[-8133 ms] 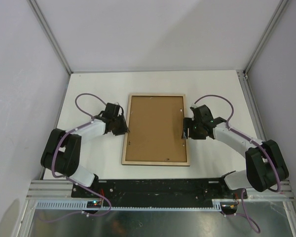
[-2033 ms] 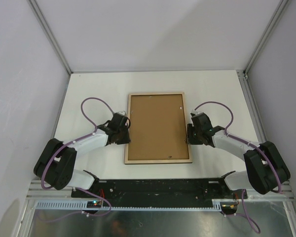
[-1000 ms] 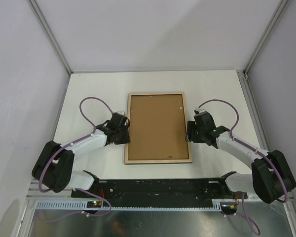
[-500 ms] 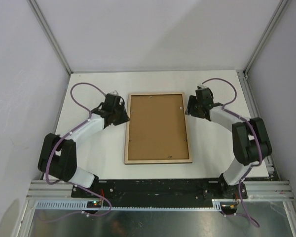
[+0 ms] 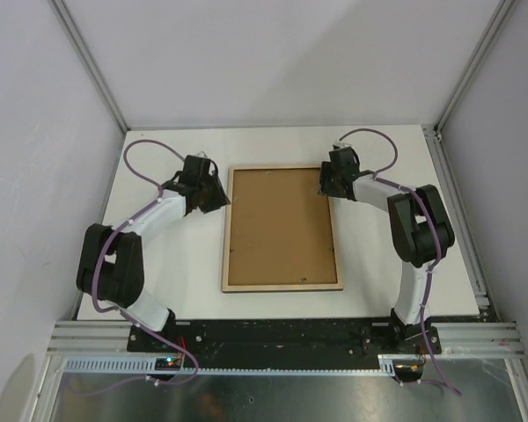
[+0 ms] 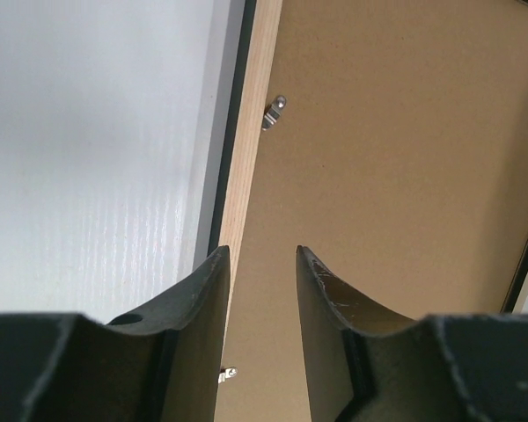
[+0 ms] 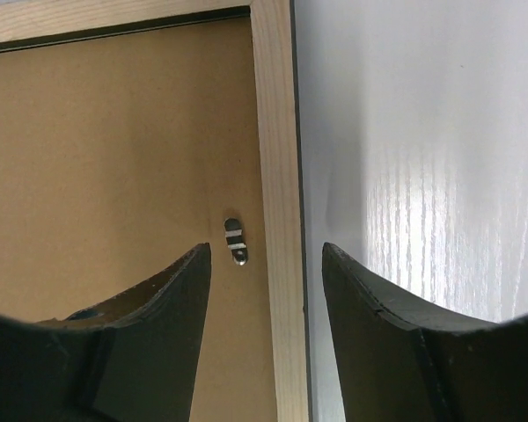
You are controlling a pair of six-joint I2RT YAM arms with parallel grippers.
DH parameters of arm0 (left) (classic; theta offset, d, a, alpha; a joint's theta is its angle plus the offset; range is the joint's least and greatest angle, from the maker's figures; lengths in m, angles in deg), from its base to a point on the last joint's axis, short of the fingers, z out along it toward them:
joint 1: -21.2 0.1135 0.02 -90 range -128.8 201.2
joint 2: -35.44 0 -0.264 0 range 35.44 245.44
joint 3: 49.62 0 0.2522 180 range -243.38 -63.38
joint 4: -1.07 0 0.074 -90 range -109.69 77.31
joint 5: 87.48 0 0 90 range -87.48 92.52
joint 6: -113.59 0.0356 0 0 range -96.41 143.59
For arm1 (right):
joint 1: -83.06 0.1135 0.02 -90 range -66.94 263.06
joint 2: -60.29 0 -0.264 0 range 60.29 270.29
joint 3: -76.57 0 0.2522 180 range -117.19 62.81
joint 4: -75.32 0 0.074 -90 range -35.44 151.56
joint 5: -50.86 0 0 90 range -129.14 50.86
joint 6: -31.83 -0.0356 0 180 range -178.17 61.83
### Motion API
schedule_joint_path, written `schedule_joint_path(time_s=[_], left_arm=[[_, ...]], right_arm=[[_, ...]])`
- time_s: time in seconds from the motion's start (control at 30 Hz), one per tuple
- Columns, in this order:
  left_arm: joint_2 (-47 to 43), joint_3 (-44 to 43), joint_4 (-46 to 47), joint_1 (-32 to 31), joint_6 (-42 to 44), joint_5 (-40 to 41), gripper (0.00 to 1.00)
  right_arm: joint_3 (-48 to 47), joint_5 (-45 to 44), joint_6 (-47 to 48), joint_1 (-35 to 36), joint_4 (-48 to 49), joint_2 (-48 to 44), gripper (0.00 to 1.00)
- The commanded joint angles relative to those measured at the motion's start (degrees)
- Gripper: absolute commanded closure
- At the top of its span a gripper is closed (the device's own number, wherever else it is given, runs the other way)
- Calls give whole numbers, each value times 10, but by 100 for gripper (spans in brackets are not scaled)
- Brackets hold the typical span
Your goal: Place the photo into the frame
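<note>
Left pincer (image 5: 213, 195) of mine stands spread over the left rail of the frame (image 5: 282, 168), close to its far left corner. The pale wood strip shows in the gap between my fingers (image 6: 202, 299), and nothing is pinched. My right pincer (image 5: 326, 185) is spread the same way over the right rail near the far right corner, gripping nothing. Whether either one touches the wood I cannot tell. The frame lies flat, reverse side up, about the middle of the bench (image 5: 378, 264), its long sides running from near edge to far edge. A brown backing board (image 5: 280, 229) fills it, with a small metal tab (image 7: 236, 240) just beside the right rail.
</note>
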Motion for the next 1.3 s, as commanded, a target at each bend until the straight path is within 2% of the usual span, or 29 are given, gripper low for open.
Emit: schedule_joint_path(time_s=[0.0, 0.23, 0.4, 0.67, 1.27], left_arm=[[14, -35, 5, 11, 11, -15, 60], [42, -66, 5, 17, 15, -18, 60], [62, -85, 5, 22, 17, -16, 61], [114, -119, 4, 23, 21, 1, 60], [170, -159, 2, 22, 27, 28, 61]], right_arm=[[-50, -42, 23, 9, -16, 31, 42], [-113, -82, 47, 21, -71, 76, 50], [-117, -79, 54, 22, -90, 79, 54], [-101, -50, 54, 21, -97, 65, 47], [-64, -3, 47, 13, -85, 35, 51]])
